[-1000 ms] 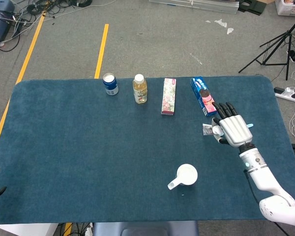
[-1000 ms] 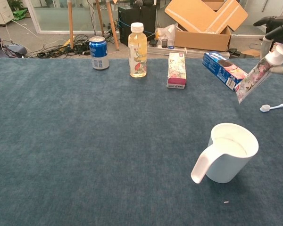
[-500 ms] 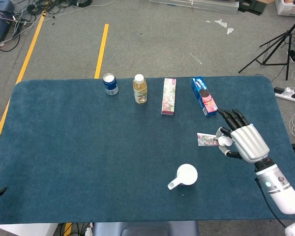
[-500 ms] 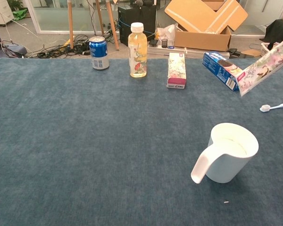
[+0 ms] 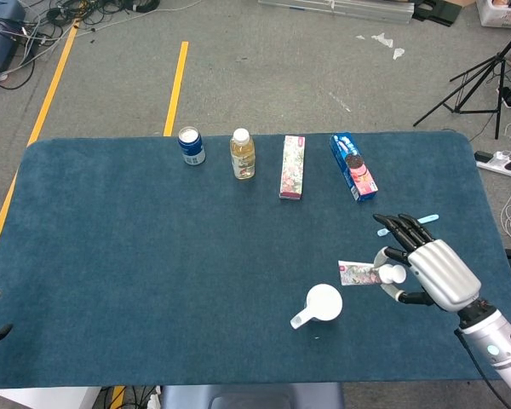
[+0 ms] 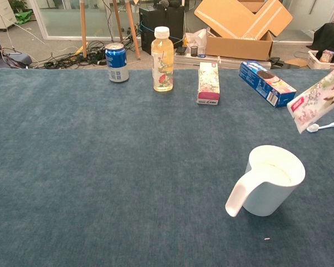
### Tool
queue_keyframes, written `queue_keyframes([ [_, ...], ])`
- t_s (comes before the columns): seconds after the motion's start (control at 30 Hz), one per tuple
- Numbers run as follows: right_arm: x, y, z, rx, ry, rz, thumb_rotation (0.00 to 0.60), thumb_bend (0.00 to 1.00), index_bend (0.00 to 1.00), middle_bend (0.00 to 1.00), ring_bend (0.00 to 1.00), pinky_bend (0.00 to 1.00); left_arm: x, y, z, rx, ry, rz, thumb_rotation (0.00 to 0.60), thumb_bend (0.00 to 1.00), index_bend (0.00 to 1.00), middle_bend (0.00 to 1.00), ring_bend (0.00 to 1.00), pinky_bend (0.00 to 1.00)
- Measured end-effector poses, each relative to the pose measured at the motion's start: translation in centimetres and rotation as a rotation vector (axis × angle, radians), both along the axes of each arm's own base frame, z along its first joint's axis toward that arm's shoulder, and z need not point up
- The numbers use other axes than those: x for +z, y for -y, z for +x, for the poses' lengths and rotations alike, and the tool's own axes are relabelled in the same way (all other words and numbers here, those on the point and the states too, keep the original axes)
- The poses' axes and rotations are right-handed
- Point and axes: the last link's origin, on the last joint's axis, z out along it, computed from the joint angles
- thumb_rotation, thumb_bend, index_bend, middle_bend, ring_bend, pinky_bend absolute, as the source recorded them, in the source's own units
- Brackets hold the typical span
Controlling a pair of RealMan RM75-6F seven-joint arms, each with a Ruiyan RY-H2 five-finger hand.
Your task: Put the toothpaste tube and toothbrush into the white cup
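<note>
Toothpaste tube, floral print, white cap end pinched in the right hand, crimped end pointing toward robot's left. Tube is up off the counter, roughly level in head view; in chest view it enters from the right frame edge, tilted, crimped end lower. From above the tube sits just beside and slightly past the white cup, toward its right side, not over the opening as far as I can tell. Fingers of the right hand: thumb and one finger on the cap, others stretched out forward. Right hand itself not visible in chest view.

Toothbrush lies flat on the counter behind the right hand, partly hidden by it in head view; chest view shows its head and part of the handle near the right edge, right of the cup.

White cup stands upright, handle toward the robot's front-left, nothing visible inside.

Left hand not seen in chest view, only its fingertips at the left edge of head view.

Back row on the counter, left to right: blue soda can, yellow drink bottle with white cap, floral carton lying flat, blue cookie box lying flat. All well apart from the cup.
</note>
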Motion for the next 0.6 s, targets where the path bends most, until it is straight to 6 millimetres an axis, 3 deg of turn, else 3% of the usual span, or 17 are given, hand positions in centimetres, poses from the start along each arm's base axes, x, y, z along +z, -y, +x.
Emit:
queue_keyframes([
  [0.3,-0.9,-1.1,0.5,0.015,-0.001,0.115,0.600,0.27,0.58,0.00,0.00,0.00,0.1,0.1,0.0,0.002,0.002,0.002,0.600,0.00,0.39,0.14,0.16,0.17],
  [0.6,-2.1,-0.9,0.7,0.016,-0.014,0.161,0.600,0.27,0.58,0.00,0.00,0.00,0.2,0.1,0.0,-0.002,0.006,0.004,0.600,0.00,0.38,0.14,0.16,0.17],
])
